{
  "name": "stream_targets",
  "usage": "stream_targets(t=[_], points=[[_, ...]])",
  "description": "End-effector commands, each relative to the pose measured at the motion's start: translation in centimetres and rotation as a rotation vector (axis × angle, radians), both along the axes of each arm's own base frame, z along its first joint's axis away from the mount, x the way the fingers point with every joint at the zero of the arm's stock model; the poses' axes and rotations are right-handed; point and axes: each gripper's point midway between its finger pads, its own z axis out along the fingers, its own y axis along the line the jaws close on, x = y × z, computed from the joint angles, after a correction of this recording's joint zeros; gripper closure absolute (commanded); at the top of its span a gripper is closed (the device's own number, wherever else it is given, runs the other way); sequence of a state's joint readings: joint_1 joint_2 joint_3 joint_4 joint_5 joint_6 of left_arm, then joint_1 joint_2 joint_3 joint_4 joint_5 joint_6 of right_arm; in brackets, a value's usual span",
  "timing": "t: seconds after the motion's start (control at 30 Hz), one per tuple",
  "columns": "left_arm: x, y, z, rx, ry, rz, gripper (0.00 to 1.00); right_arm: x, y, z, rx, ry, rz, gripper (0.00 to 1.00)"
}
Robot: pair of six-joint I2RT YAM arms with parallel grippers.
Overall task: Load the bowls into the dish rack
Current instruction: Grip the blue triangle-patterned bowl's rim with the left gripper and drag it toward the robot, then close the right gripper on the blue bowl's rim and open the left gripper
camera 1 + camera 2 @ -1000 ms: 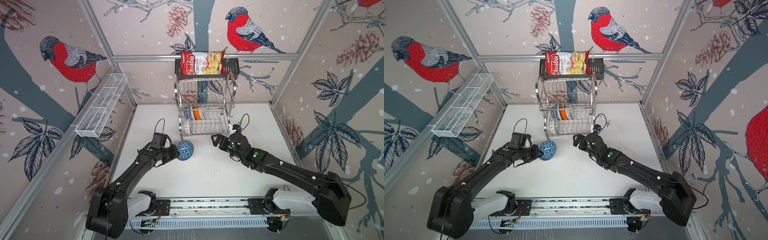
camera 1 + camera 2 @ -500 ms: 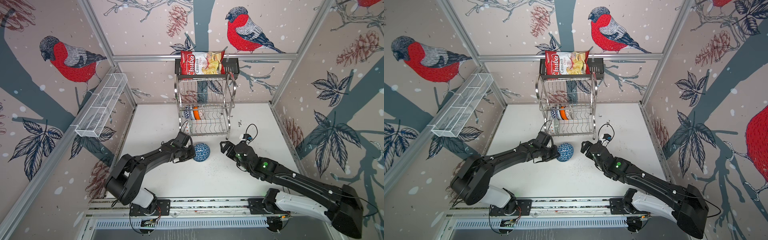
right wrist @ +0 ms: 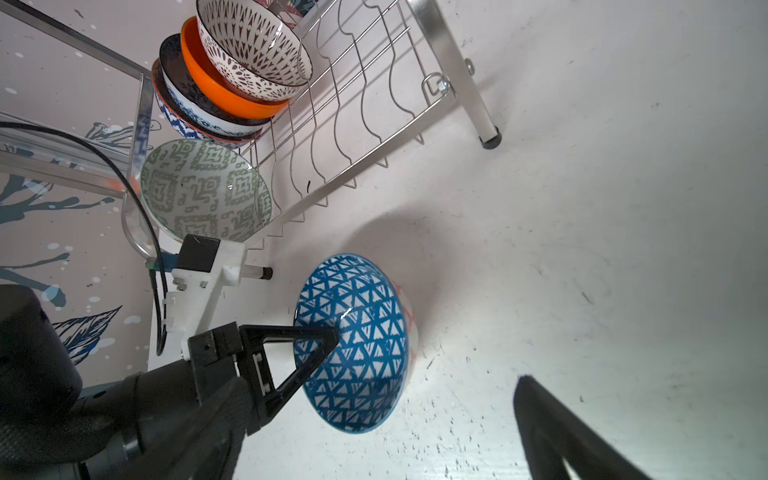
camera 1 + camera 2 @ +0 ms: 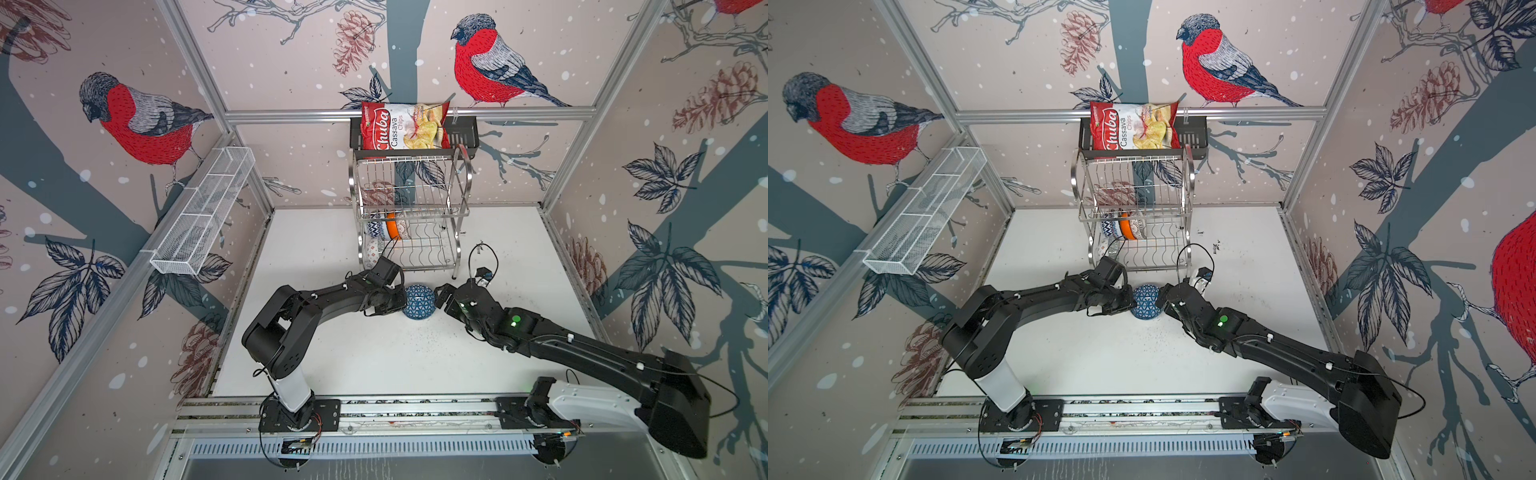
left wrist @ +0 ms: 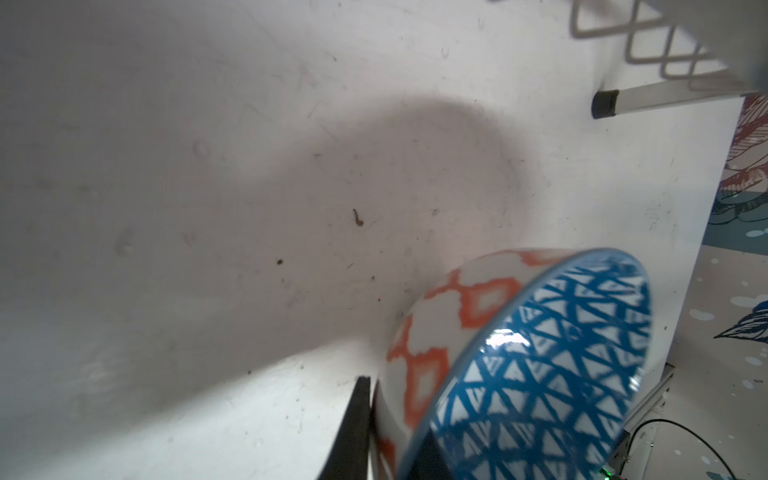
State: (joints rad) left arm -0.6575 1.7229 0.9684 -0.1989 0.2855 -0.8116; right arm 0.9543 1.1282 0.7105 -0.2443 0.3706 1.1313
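One blue bowl is gripped at its rim by the left end effector.
The right end effector is seen wide open just beside it.

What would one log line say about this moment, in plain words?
left pincer: shut on blue bowl, tilted on edge | right pincer: open, empty, beside it | dish rack: other bowls on lower tier

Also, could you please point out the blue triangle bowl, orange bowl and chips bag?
blue triangle bowl (image 3: 361,353): right wrist view, patterned inside.
orange bowl (image 3: 224,93): right wrist view, visible wall.
chips bag (image 4: 401,126): a top view, front.
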Motion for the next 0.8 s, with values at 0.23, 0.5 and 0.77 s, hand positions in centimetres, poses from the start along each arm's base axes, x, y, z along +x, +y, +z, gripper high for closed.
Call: stream_targets(t=[0.23, 0.5, 0.77], points=[[-0.4, -0.3, 0.3, 0.020, -0.009, -0.052, 0.63, 0.8, 0.5, 0.2, -0.020, -0.018, 0.028, 0.00], [0.3, 1.1, 6.0, 0.027, -0.135, -0.070, 0.17, 1.8, 1.9, 0.8, -0.090, -0.021, 0.090, 0.00], [0.8, 10.5, 8.0, 0.103, -0.160, 0.094, 0.02, 1.9, 5.0, -0.2, -0.147, -0.002, 0.189, 0.00]])
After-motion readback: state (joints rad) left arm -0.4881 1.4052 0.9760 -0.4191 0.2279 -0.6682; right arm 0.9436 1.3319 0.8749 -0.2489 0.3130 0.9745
